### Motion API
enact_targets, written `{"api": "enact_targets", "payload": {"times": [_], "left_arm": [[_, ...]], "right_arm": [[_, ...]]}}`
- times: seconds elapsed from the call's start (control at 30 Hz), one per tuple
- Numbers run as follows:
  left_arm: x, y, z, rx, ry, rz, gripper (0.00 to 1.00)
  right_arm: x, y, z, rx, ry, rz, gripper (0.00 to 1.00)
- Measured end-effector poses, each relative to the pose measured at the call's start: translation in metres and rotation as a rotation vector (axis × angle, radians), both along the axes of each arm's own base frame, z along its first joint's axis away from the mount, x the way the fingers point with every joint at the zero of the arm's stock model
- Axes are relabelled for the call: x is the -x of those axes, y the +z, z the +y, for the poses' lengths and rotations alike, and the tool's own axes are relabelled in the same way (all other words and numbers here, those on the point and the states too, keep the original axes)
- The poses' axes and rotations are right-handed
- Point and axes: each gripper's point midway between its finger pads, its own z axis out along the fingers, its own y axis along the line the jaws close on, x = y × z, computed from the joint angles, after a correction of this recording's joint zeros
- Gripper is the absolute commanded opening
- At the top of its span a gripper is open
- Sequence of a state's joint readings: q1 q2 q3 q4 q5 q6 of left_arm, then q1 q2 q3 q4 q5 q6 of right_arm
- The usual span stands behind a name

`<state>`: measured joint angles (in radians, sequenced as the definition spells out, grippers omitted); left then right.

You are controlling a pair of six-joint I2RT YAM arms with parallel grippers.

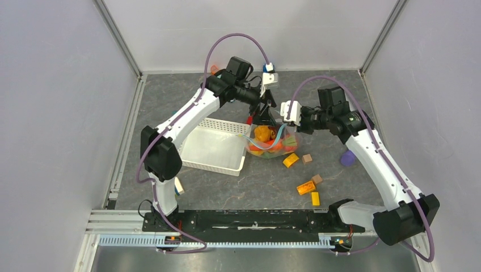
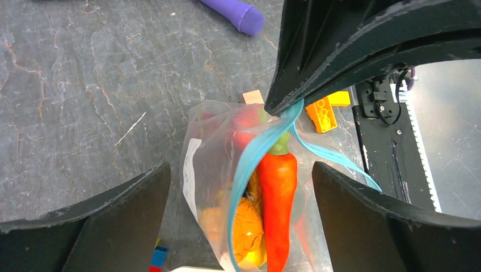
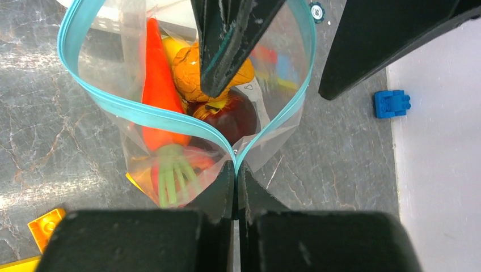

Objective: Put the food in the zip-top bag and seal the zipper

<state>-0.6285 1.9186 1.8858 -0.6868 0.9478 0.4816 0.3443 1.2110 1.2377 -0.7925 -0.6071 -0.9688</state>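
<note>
Dark grey marbled tabletop (image 1: 170, 85) under soft, even light. Plain white back wall (image 1: 249, 28), left wall (image 1: 51, 113) and right wall (image 1: 437, 102) enclose it. Aluminium posts (image 1: 116, 37) at back corners. Slotted aluminium rail (image 1: 249, 241) along near edge.

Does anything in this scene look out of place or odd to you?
Yes. The zip-top bag holds the food, but its zipper gapes in a wide loop, its strips meeting only at the end that the right gripper pinches. The left gripper hangs open above it. A purple item lies alone on the table, apart from the bag.
</note>
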Motion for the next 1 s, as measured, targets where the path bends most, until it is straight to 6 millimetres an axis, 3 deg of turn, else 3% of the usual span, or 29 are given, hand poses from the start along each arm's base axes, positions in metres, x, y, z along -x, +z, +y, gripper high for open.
{"api": "enact_targets", "payload": {"times": [0.2, 0.4, 0.5, 0.73, 0.87, 1.0], "left_arm": [[0.0, 0.009, 0.02, 0.031, 0.061, -0.025, 1.0], [-0.001, 0.023, 0.081, 0.139, 0.268, -0.059, 1.0], [0.008, 0.02, 0.104, 0.192, 0.338, -0.083, 1.0], [0.041, -0.016, 0.118, 0.245, 0.368, -0.084, 1.0], [0.044, -0.029, 0.119, 0.248, 0.374, -0.065, 1.0], [0.034, -0.031, 0.114, 0.274, 0.383, -0.055, 0.88]], "right_arm": [[-0.011, -0.004, -0.011, 0.02, -0.056, 0.011, 0.0], [-0.019, -0.003, -0.023, 0.023, -0.108, 0.014, 0.0], [-0.022, -0.003, -0.026, 0.021, -0.127, 0.012, 0.0], [-0.027, -0.001, -0.033, 0.008, -0.163, 0.017, 0.0], [-0.028, -0.002, -0.034, 0.005, -0.17, 0.017, 0.0], [-0.028, -0.005, -0.035, 0.003, -0.171, 0.024, 0.0]]}}
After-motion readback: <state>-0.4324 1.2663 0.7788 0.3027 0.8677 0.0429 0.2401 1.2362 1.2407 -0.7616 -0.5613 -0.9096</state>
